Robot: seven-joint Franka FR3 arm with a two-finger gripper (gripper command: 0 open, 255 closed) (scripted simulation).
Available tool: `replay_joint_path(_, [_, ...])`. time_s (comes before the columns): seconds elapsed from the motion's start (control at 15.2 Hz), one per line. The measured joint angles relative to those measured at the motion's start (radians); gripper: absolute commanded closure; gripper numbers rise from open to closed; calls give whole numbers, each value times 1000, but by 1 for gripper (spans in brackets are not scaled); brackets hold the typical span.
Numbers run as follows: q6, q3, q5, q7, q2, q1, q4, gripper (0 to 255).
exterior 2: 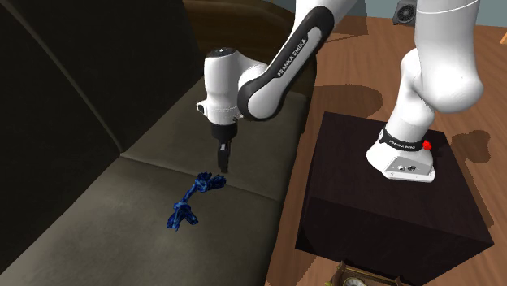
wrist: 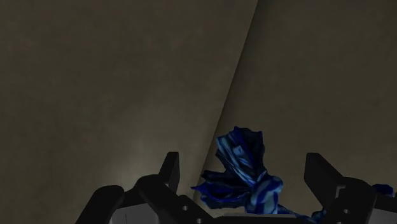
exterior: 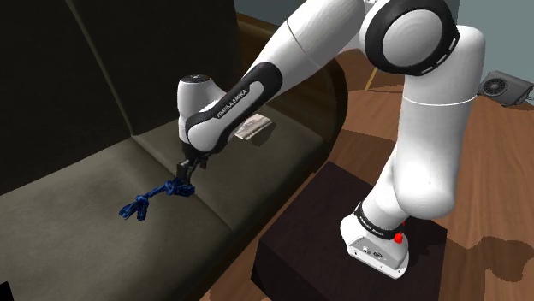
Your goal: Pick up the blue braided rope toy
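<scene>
Gripper (wrist: 240,167) fingers flank blue rope toy (wrist: 245,184) without touching, wrist view shows.

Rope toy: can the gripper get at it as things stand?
Probably yes. The gripper hangs open right over one knotted end of the blue rope toy on the sofa seat, fingers either side of it, with nothing between them.

The pincer (wrist: 243,162) stood open, its two black fingers (wrist: 324,175) set well apart. A knotted end of the blue braided rope toy (wrist: 245,172) lay between them on the dark cushion (wrist: 95,83), just beside a seam (wrist: 238,70) running away from the pincer.
</scene>
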Motion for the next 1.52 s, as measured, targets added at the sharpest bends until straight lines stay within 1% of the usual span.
replay_joint_path(0.13, [17, -7, -23, 15, 79, 21, 63, 0])
replay_joint_path(0.26, [20, -12, -35, 25, 128, 36, 110, 0])
replay_joint_path(0.73, [89, -21, -47, 26, 213, 46, 127, 0])
replay_joint_path(0.79, [91, -22, -47, 26, 219, 47, 130, 255])
replay_joint_path(1.52, [88, -23, -47, 25, 216, 45, 133, 255])
